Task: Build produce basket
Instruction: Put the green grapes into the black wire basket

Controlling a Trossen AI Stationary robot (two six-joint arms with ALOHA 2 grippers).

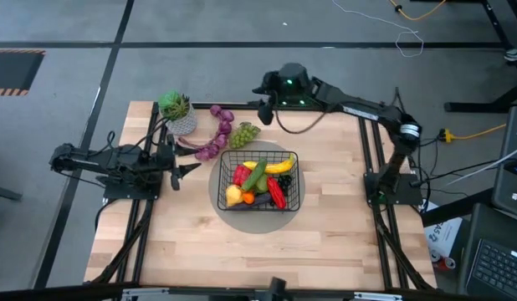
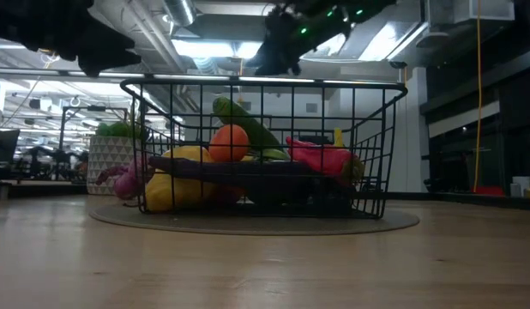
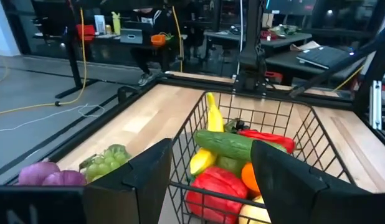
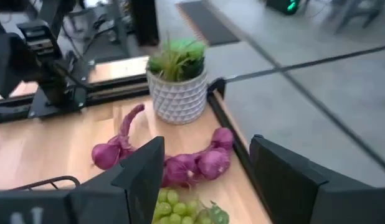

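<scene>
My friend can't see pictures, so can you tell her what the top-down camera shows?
A black wire basket full of toy produce sits mid-table. Purple onions, green grapes and a potted plant lie behind it. The left gripper waits open beside the basket; the right gripper hovers open over the green grapes.

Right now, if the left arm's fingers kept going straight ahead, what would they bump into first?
Probably nothing on the table: the left gripper points nearly level, above the basket's rim, fingers open, with the cucumber below.

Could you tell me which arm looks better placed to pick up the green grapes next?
Probably the right. Its open pincer hangs close to the green grapes, which lie outside the basket. The left pincer, also open, sits farther off, beside the basket.
</scene>
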